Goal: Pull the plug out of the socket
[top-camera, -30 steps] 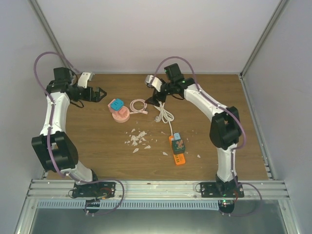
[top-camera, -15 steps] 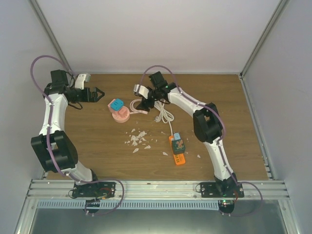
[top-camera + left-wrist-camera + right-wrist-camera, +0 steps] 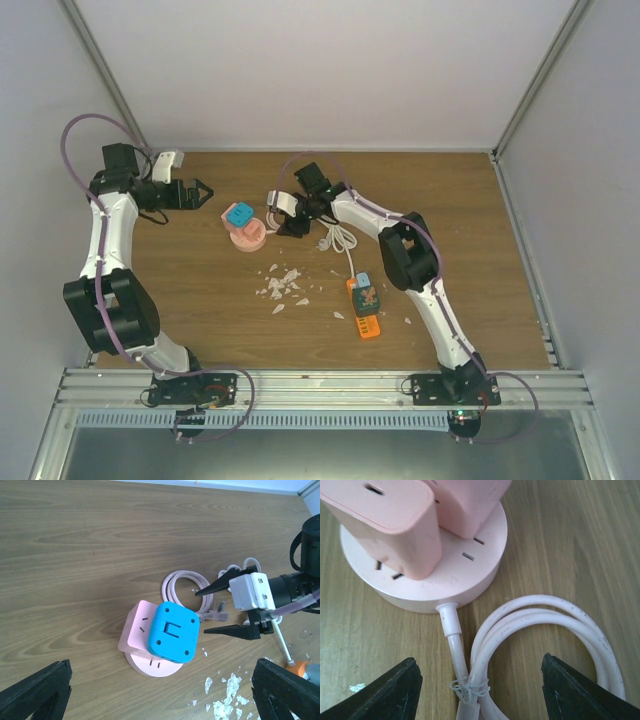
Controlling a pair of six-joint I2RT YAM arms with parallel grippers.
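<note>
Arms [image 3: 105, 225] outstretched, right end effector [image 3: 201, 611] near socket [image 3: 136, 630]

Bright, even, diffuse light from above fills all three views. In the top view the brown wooden bench [image 3: 480, 250] carries only faint, soft-edged shadows beneath the white robot arms [image 3: 108, 230]. The plain white walls [image 3: 300, 70] look flat, and the grey metal corner posts [image 3: 527, 90] lean outward with wide-angle distortion. The left wrist view is crisp at centre, though the left pincer [image 3: 161, 690] has its black fingertips [image 3: 35, 692] blurred in the lower corners. In the right wrist close-up the right pincer [image 3: 479, 670] is equally soft. The pink round plastic socket [image 3: 485, 555] there shows a mild sheen and a narrow shadow under its base.
</note>
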